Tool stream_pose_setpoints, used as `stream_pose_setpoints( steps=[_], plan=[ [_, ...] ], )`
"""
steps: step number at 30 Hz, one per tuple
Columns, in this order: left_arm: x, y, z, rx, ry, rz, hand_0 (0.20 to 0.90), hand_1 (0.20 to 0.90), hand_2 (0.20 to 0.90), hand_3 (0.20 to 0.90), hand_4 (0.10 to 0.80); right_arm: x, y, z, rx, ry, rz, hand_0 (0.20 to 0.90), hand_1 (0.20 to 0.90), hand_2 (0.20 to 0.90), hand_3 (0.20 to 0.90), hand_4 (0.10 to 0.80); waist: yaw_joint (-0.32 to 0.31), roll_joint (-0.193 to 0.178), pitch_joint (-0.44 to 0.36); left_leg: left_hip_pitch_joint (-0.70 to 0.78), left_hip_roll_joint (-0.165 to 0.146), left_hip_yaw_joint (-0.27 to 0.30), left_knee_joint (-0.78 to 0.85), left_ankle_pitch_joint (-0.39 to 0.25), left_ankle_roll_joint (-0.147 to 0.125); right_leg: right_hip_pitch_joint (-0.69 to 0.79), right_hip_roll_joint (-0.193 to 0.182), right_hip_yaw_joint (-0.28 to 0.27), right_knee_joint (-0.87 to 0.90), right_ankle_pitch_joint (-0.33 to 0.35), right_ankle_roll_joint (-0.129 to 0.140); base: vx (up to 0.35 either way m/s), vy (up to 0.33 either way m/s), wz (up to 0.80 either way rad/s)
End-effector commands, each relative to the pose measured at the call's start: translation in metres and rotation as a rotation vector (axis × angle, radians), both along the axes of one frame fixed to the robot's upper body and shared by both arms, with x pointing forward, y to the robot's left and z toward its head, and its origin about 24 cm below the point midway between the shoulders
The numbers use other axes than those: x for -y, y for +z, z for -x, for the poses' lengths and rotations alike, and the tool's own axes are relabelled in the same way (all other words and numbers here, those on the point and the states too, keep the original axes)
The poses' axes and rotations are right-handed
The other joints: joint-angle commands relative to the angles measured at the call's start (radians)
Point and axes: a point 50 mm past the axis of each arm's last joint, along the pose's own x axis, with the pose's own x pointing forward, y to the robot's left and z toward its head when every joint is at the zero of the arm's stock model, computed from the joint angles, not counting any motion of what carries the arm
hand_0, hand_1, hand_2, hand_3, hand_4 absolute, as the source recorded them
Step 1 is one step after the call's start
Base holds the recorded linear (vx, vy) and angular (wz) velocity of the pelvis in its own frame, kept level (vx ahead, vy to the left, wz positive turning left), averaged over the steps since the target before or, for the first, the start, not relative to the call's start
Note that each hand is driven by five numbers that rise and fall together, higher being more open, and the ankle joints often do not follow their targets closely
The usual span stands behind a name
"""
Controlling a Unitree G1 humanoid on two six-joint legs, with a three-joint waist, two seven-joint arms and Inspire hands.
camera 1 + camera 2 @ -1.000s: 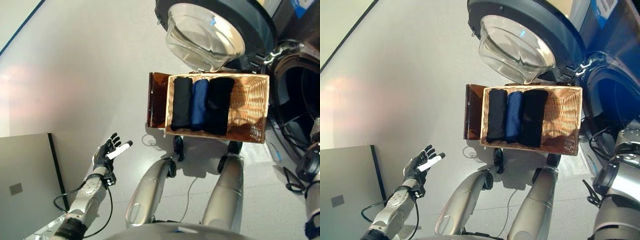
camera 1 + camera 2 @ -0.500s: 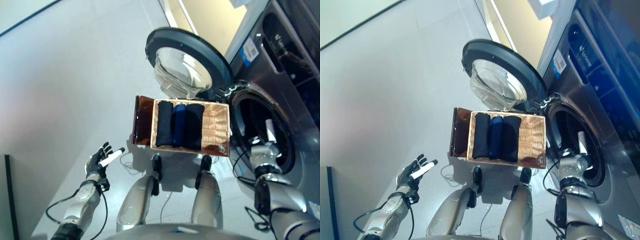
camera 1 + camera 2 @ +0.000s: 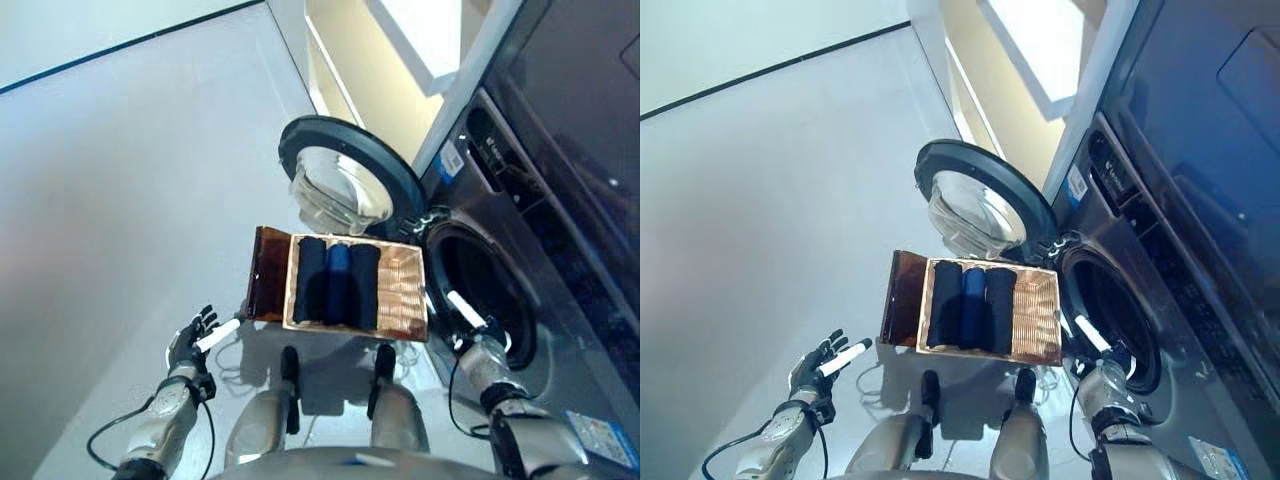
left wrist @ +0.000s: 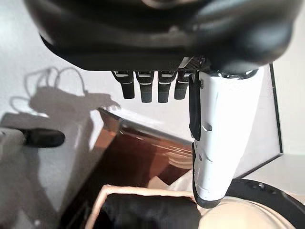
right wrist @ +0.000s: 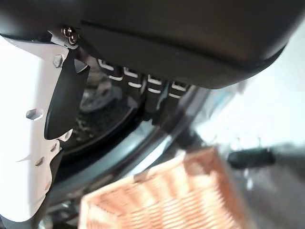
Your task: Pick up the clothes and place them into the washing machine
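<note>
since the rectangular woven wicker basket (image 3: pixel 404 300) sits directly ahead, right beside the mouth of the dark grey front-loading washing machine (image 3: pixel 520 250), the carry from one to the other looks short. the three rolled clothes (image 3: pixel 336 285) lie side by side in the basket's left half: a black roll (image 3: pixel 309 278) on the left, a blue roll (image 3: pixel 336 282) in the middle, another black roll (image 3: pixel 364 286) on the right. the right half of the basket is bare weave. none of the clothes has been lifted yet, so the task looks to be at its very start.

round glass-and-grey washer door (image 3: pixel 343 183) stands swung wide open just beyond the basket, so the dark drum opening (image 3: pixel 480 290) is unobstructed. a brown glossy panel (image 3: pixel 266 287) stands against the basket's left side; i can't tell what it is.

left hand (image 3: pixel 193 340) hangs low on the near left, well apart from the basket, fingers straight and spread, white-covered thumb out, holding nothing. its wrist view confirms that: fingers extended, nothing between them and the thumb.

right hand (image 3: pixel 474 338) is near the right end of the basket, just in front of the drum opening, fingers also straight and empty. my read is that it's better placed than the left for the first grab, with the right-hand black roll the nearest item. main risk i'd flag: a roll may unfurl when pinched and snag on the basket rim.
</note>
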Motion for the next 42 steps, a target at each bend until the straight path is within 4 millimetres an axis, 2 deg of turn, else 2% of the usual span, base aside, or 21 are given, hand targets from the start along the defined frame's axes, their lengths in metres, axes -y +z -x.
stream_pose_setpoints(
  steps=[1,7,10,14,20,30,33,34,42],
  plan=[
    [-0.019,0.012,-0.001,0.078,0.034,-0.067,0.9,0.9,0.9,0.9,0.8,-0.005,0.007,-0.009,0.021,0.143,0.085,0.9,0.9,0.9,0.9,0.8,0.014,-0.005,-0.026,0.026,0.118,-0.079,-0.021,0.027,-0.125,0.015,-0.059,0.012,-0.001,0.013,0.045,0.038,-0.021,0.02],
    [-0.022,0.006,0.004,0.042,0.058,-0.086,0.9,0.9,0.9,0.9,0.8,-0.03,-0.011,0.004,-0.053,0.23,0.065,0.9,0.9,0.9,0.9,0.8,0.02,-0.022,-0.055,0.052,0.127,-0.083,-0.038,0.029,-0.126,0.052,-0.051,-0.009,-0.027,0.021,0.049,0.049,-0.014,0.05],
    [-0.023,0.005,0.003,0.039,0.075,-0.091,0.9,0.9,0.9,0.9,0.8,-0.048,-0.014,-0.001,-0.05,0.288,0.039,0.9,0.9,0.9,0.9,0.8,0.025,-0.028,-0.059,0.057,0.126,-0.085,-0.029,0.021,-0.124,0.06,-0.052,-0.009,-0.03,0.021,0.049,0.036,-0.011,0.05],
    [-0.022,0.005,0.002,0.042,0.065,-0.093,0.9,0.9,0.9,0.9,0.8,-0.061,-0.014,-0.006,-0.047,0.385,0.047,0.9,0.9,0.9,0.9,0.8,0.032,-0.035,-0.056,0.052,0.121,-0.083,-0.003,0.005,-0.124,0.065,-0.056,-0.009,-0.026,0.019,0.049,0.0,0.0,0.0],
    [-0.025,0.006,0.002,0.046,0.075,-0.102,0.9,0.9,0.9,0.9,0.8,-0.054,-0.001,-0.018,-0.036,0.446,0.159,0.9,0.9,0.9,0.9,0.8,0.037,-0.038,-0.031,0.018,0.109,-0.092,0.051,-0.013,-0.12,0.057,-0.064,-0.009,-0.004,0.013,0.048,0.001,0.0,0.01],
    [-0.025,0.01,0.0,0.065,0.099,-0.115,0.9,0.9,0.9,0.9,0.8,-0.053,-0.003,-0.015,-0.064,0.421,0.201,0.9,0.9,0.9,0.9,0.8,0.05,-0.054,-0.056,0.047,0.139,-0.098,0.014,0.0,-0.133,0.088,-0.043,-0.027,-0.024,0.003,0.048,0.026,-0.023,0.05],
    [-0.022,0.012,-0.004,0.076,0.081,-0.121,0.9,0.9,0.9,0.9,0.8,-0.058,0.003,-0.024,-0.075,0.505,0.286,0.9,0.9,0.9,0.9,0.8,0.053,-0.053,-0.047,0.039,0.138,-0.099,0.018,0.0,-0.132,0.077,-0.043,-0.024,-0.021,0.004,0.048,-0.052,-0.005,0.06],
    [-0.021,0.016,-0.008,0.099,0.073,-0.13,0.9,0.9,0.9,0.9,0.8,-0.061,0.011,-0.034,-0.065,0.557,0.36,0.9,0.9,0.9,0.9,0.8,0.055,-0.05,-0.027,0.024,0.132,-0.104,0.034,-0.003,-0.129,0.057,-0.045,-0.018,-0.009,0.006,0.047,-0.086,-0.004,0.0],
    [-0.02,0.025,-0.017,0.146,0.075,-0.138,0.9,0.9,0.9,0.9,0.8,-0.071,0.044,-0.069,0.079,0.576,0.416,0.9,0.9,0.9,0.9,0.8,0.058,-0.027,0.078,-0.105,0.099,-0.111,0.173,-0.034,-0.115,-0.057,-0.062,0.01,0.089,-0.001,0.037,-0.141,0.027,-0.02]
  ],
)
